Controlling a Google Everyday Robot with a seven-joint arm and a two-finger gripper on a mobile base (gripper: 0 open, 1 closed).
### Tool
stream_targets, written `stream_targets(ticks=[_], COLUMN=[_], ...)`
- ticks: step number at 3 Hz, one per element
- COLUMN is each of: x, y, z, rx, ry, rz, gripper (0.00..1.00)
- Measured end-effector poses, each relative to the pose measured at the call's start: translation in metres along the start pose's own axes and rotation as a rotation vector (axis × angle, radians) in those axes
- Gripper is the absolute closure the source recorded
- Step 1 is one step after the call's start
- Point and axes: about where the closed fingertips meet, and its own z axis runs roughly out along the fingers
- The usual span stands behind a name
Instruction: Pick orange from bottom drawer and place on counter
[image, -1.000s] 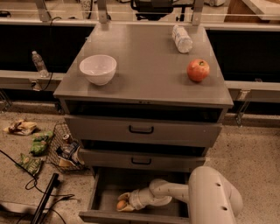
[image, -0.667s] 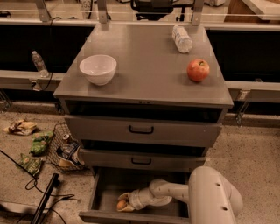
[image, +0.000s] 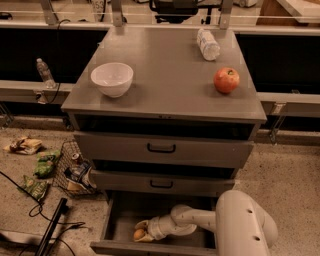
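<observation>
Currently, far left: loose snack bags (image: 25, 145) and a wire basket (image: 74, 171) of clutter on the floor beside the cabinet. Not involved.

White bowl (image: 112, 78) on the left half of the counter (image: 170, 75).

Bottom drawer (image: 150, 247) is pulled out. The orange (image: 138, 234) lies in its front-left part, near the front wall. The gripper (image: 138, 232) is down inside the drawer, reaching leftward, with its two pale fingers (image: 144, 224) one on each side of the fruit and apparently clamped on it. The orange shows between them.

Step in hand, as I judge it: lift-out.
- Raise straight up first. The middle drawer's front overhangs the rear of the tray, so clear the front wall before swinging.
- The fruit is round and smooth and may roll in the grip, so move slowly and keep the grip firm.
- Target: the bare centre of the counter, between the bowl and the objects on the right.

Right side of the counter: a plastic bottle (image: 208, 44) lying at the back and a red fruit (image: 226, 80) in front of it. Avoid nudging either.

Arm (image: 240, 226) enters from the lower right, its bulky link close to the drawer's right front corner. Watch that clearance on withdrawal.
</observation>
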Motion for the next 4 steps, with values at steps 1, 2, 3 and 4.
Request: stream_targets(ticks=[1, 2, 3, 4], x=[0.0, 0.0, -0.019, -0.126], y=[0.0, 0.0, 0.001, -0.029], z=[0.0, 0.0, -0.02, -0.119], rx=[0.0, 0.0, 0.058, 0.34], ry=[0.0, 0.0, -0.015, -0.037], rz=[0.0, 0.0, -0.076, -0.465], gripper=[1.0, 1.0, 1.0, 1.0])
